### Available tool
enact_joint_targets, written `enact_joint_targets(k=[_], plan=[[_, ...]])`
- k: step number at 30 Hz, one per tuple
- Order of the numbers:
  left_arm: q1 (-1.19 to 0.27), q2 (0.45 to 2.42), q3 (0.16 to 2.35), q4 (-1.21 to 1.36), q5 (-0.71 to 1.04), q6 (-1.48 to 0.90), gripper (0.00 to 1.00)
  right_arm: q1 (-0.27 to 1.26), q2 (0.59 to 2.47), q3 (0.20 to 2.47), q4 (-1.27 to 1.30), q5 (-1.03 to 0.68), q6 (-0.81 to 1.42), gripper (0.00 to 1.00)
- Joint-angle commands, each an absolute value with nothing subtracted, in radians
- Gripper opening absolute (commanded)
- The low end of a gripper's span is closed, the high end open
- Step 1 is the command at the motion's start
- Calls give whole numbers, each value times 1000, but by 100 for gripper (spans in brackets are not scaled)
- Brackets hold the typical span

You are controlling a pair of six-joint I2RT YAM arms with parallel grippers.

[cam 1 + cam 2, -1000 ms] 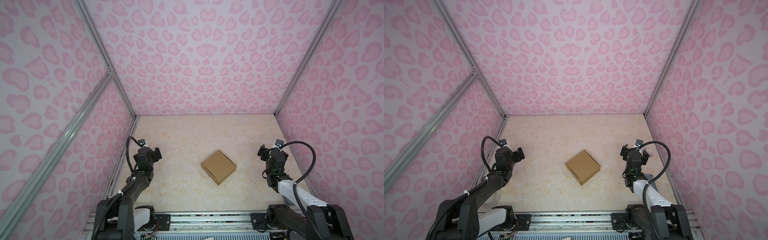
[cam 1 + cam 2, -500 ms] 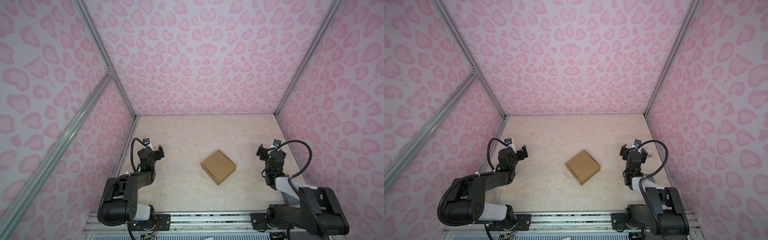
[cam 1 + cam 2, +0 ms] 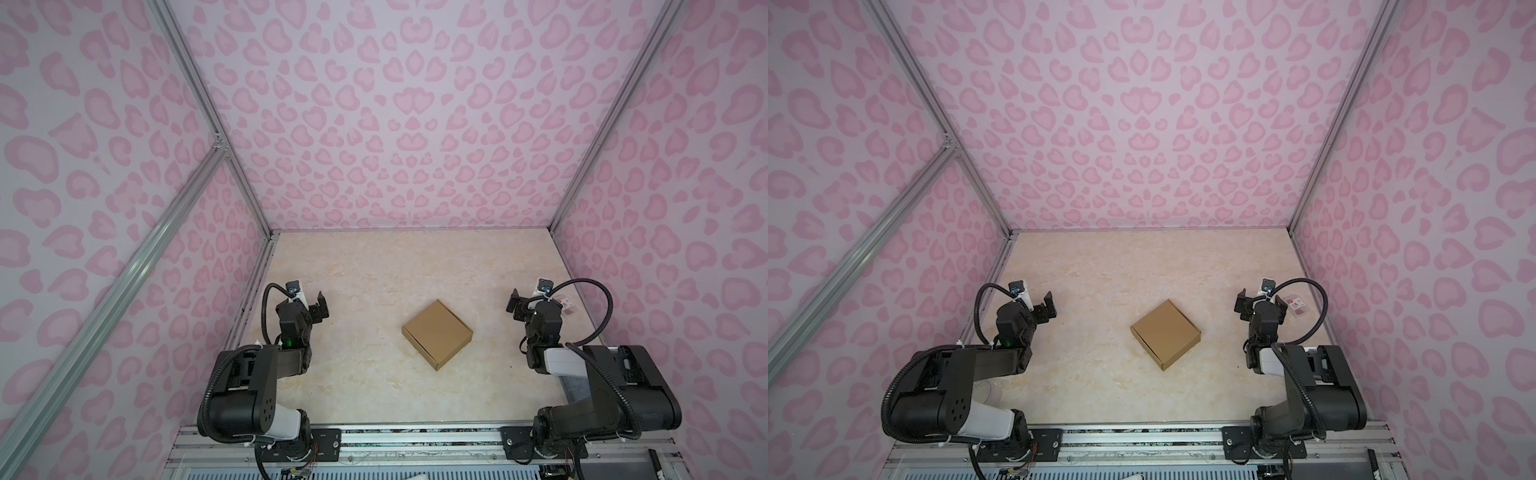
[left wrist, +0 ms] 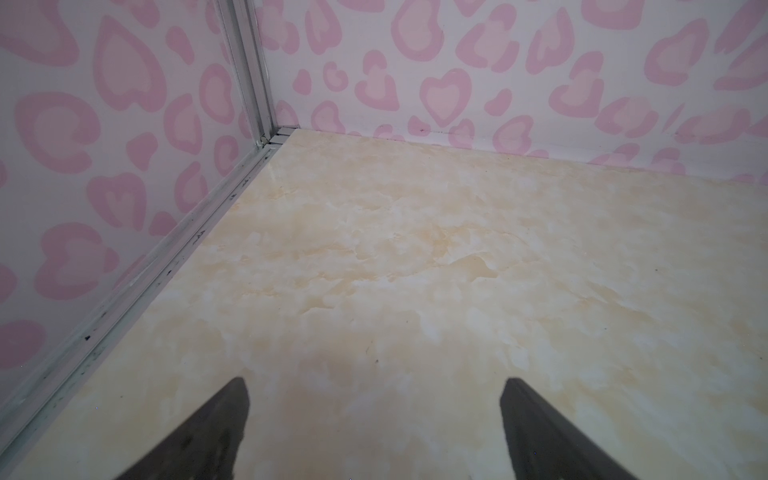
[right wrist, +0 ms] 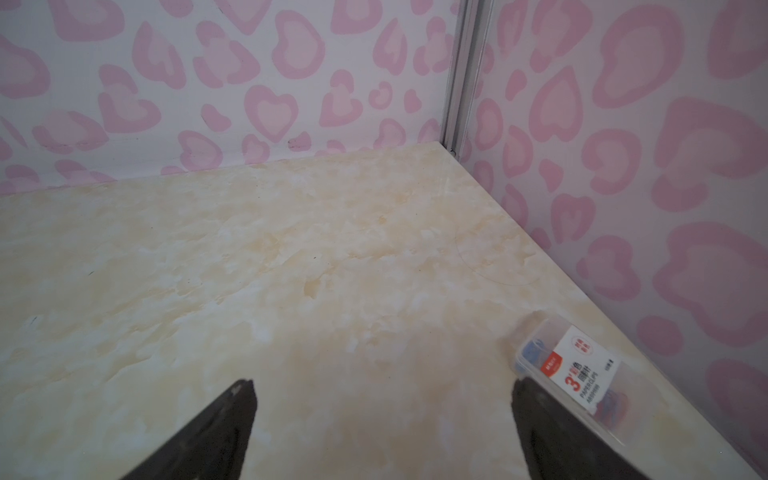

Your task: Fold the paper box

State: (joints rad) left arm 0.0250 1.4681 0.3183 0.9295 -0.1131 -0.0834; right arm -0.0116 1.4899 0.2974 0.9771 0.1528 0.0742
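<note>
Mid-table, slightly nearer front edge: paper box [image 3: 437, 334] [image 3: 1165, 333], seen in both top views. Closed flat square, turned corner-on, lying flat on table [image 3: 374, 266]. Lid seam seems shut, though too small to be sure. By left edge, left jaws spread wide, empty, over bare table. By right edge, right jaws spread wide, empty. Box sits between two pairs, well apart from each, touched by neither. Along right edge, clear packet [image 5: 582, 374] with red-white label, just beside right jaws.
</note>
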Motion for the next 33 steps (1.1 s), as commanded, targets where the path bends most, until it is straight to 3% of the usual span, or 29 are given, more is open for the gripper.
enact_joint_targets(k=[1, 12, 33], plan=[[26, 1471, 313, 1004, -117, -79, 97, -11, 1527, 300, 1064, 123, 53, 98], [-1, 1472, 314, 1006, -206, -80, 97, -8, 1567, 309, 1076, 99, 38, 99], [-2, 1473, 316, 1004, -209, -80, 97, 3, 1567, 306, 1085, 111, 34, 99]])
